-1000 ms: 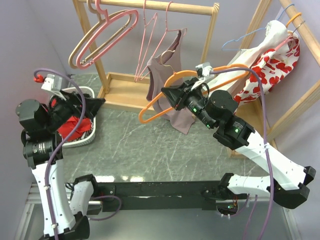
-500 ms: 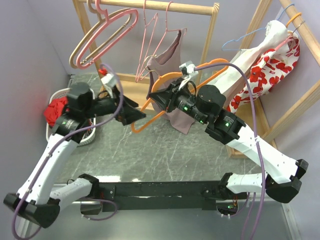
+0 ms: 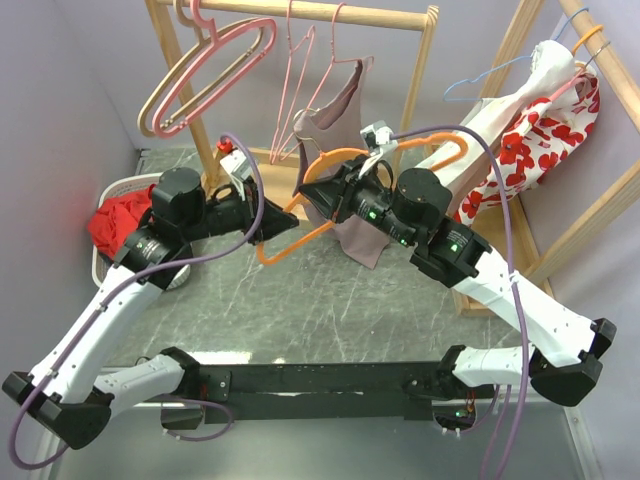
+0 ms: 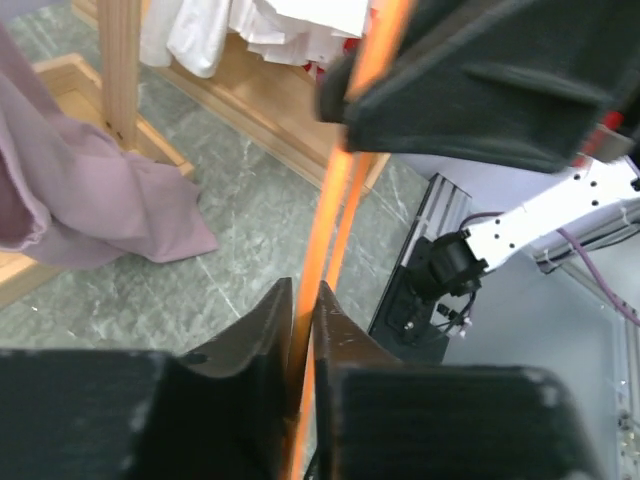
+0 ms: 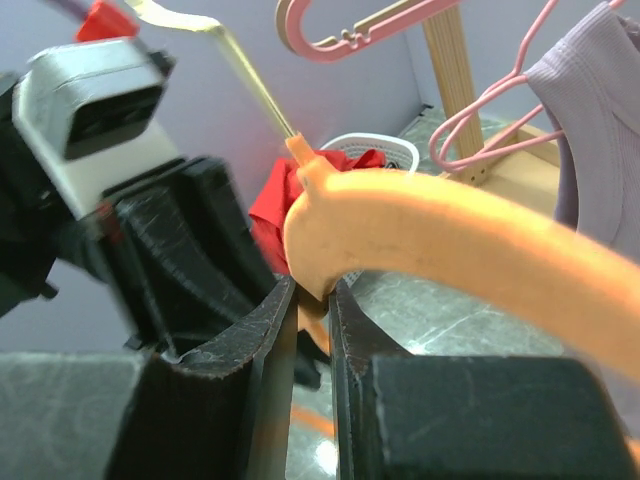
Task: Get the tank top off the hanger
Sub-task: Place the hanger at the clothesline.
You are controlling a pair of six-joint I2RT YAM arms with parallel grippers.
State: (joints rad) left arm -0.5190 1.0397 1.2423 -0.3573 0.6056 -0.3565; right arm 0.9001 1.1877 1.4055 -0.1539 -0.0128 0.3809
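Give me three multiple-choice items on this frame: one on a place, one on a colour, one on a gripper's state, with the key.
1. The red cloth lies: A in the white basket at the table's left; B over the wooden rail; C on the floor.
2. The hanger in the right gripper is: A pink; B orange; C blue.
3. The left gripper is: A wide open; B shut on that hanger; C shut on the red cloth.

Key: 1 A, the top view shows the cloth inside the basket's rim. 2 B, the right wrist view shows an orange bar between the fingers. 3 B, the left wrist view shows the fingers pinching the orange rod.
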